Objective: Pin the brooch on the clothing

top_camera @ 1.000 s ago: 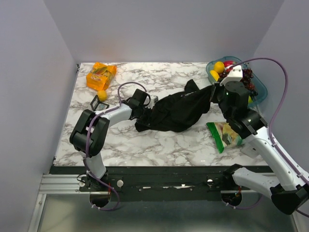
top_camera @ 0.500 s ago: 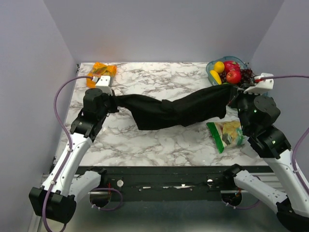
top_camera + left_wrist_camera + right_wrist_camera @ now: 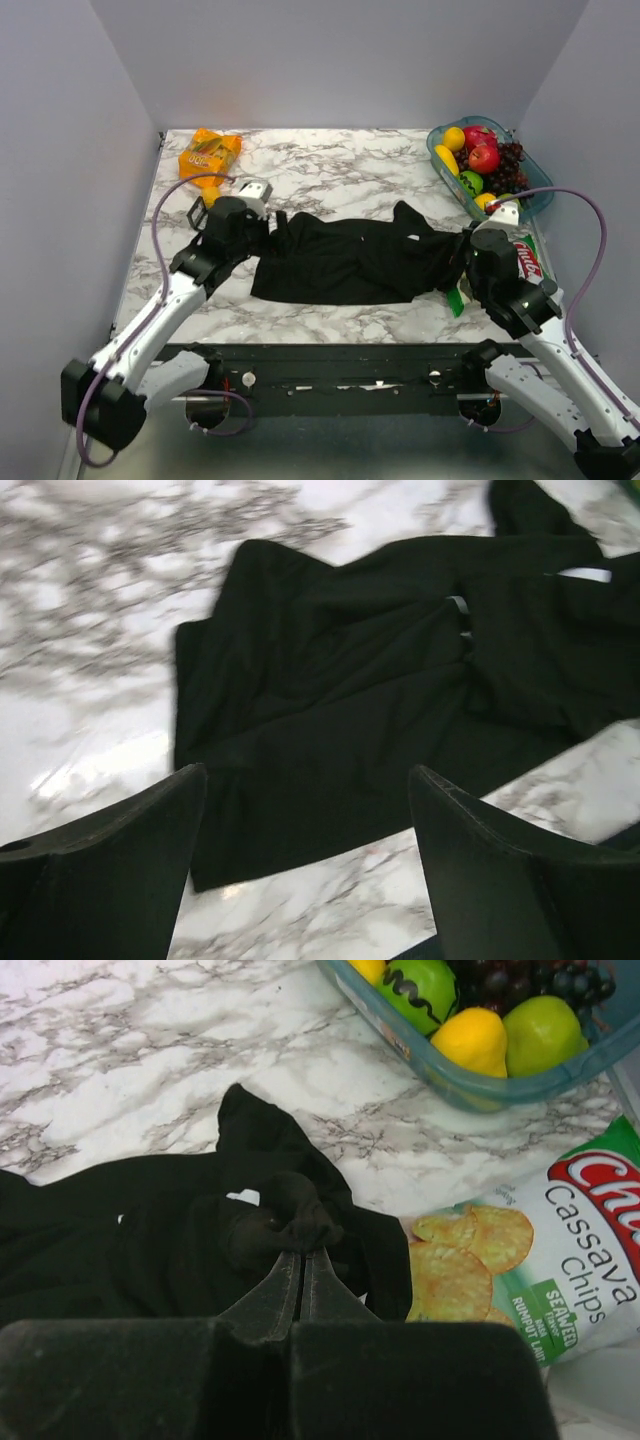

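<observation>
Left claw [image 3: 305, 780], wide open: grip the crumpled black fabric T-shirt [image 3: 330, 730] directly beneath. The right claw [image 3: 300, 1255], pinching a fold at its tips, should pull taut.

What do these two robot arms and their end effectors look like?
The left arm and right arm have white links, black joints and a looping purple cable. The left end effector and right end effector each have two black, tapering fingers.
</observation>
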You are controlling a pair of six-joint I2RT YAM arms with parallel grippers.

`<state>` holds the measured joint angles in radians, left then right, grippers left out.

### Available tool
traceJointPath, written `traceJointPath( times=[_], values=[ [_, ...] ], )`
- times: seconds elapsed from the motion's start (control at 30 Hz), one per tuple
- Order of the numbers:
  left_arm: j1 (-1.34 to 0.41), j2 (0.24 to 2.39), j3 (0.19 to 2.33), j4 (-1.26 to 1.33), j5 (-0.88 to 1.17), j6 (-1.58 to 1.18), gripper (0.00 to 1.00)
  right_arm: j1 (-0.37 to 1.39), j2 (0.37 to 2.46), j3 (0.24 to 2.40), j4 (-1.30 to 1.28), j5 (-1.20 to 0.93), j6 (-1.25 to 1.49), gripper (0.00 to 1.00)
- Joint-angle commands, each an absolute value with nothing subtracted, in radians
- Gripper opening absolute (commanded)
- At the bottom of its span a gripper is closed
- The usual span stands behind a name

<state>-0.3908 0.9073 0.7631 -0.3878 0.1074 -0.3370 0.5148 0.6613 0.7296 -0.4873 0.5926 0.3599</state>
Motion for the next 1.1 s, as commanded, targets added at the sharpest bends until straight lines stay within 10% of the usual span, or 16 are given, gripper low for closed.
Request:
traceJointPath(
  times=[0.0,0.57,1.07],
  values=[
    [-0.504,1.170,0.873,-0.206,0.377,-0.399,0.89,0.509,0.649,0.712,-0.520,0.558,0.451,0.01],
    [-0.715,1.994,1.503,-0.296,0.414,-0.301,0.64,0.509,0.630,0.698,-0.549,0.518,0.468,0.01],
    [-0.733,2.143,1.626,-0.338,0.241,-0.210,0.61,0.509,0.634,0.696,-0.543,0.499,0.468,0.01]
  ],
)
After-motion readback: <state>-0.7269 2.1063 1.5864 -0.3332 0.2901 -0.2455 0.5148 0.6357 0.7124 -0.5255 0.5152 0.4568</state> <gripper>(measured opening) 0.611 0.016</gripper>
